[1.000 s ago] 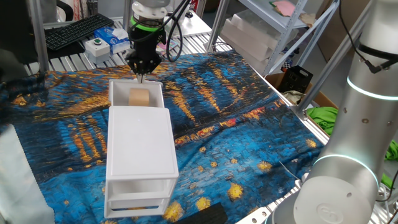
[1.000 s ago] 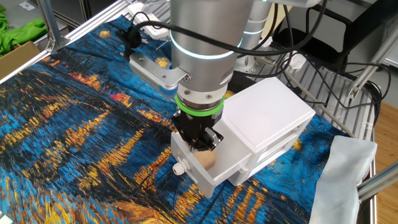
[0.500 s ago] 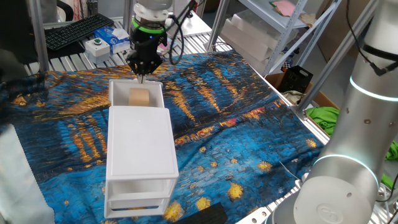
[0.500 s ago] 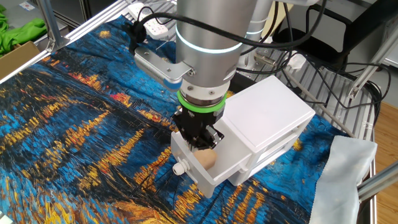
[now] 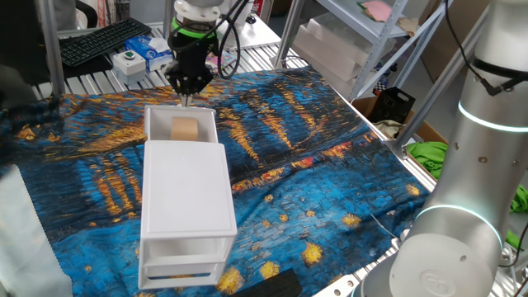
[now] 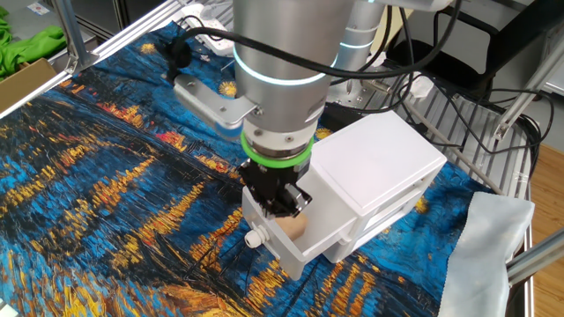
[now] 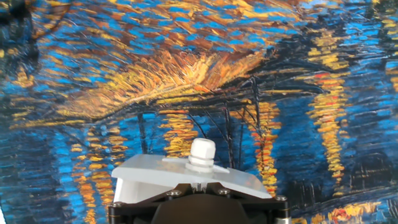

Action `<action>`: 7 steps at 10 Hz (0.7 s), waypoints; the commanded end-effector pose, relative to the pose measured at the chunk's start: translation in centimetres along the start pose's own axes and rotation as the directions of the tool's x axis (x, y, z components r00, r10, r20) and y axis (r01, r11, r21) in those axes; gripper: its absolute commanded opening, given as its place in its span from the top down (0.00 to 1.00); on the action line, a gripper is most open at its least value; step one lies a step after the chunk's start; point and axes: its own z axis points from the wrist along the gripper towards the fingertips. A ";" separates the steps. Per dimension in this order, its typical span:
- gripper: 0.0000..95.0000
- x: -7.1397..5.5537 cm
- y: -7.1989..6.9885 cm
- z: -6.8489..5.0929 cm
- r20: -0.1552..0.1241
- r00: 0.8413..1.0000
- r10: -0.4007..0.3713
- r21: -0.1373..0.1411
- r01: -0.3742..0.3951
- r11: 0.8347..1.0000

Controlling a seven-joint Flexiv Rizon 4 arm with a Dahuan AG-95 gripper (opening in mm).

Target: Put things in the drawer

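Observation:
The light-tan wooden cube (image 5: 185, 129) lies inside the pulled-out top drawer (image 5: 152, 124) of the white cabinet (image 5: 186, 194). In the other fixed view the cube (image 6: 295, 227) peeks out just below the gripper. My gripper (image 5: 186, 98) hangs over the drawer's front edge, shut with nothing between its fingers. From the other side, the gripper (image 6: 280, 205) stands just above the drawer front and its round white knob (image 6: 255, 238). The hand view looks down past the shut gripper (image 7: 199, 185) onto the knob (image 7: 202, 154) and the drawer front (image 7: 149, 175).
A painted blue-and-orange cloth (image 5: 313, 181) covers the table. A keyboard (image 5: 103, 40) and small boxes (image 5: 136, 58) sit behind the arm. Metal shelving (image 5: 355, 41) stands at the right, and the arm's lower part at the near right. A white cloth (image 6: 489, 238) lies beside the cabinet.
The arm has shifted slightly sideways over the drawer front. The gripper stays shut and the cube has not moved.

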 end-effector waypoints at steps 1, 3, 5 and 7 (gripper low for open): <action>1.00 -0.8 0.2 -0.1 -0.003 1.000 0.012 0.001 -0.012 1.000; 1.00 -2.2 0.7 0.1 0.000 0.999 0.038 0.009 -0.038 0.999; 1.00 -3.2 0.9 0.1 -0.002 0.999 0.042 0.017 -0.042 0.999; 0.80 -3.9 0.6 0.4 -0.005 0.998 0.056 0.019 -0.056 0.998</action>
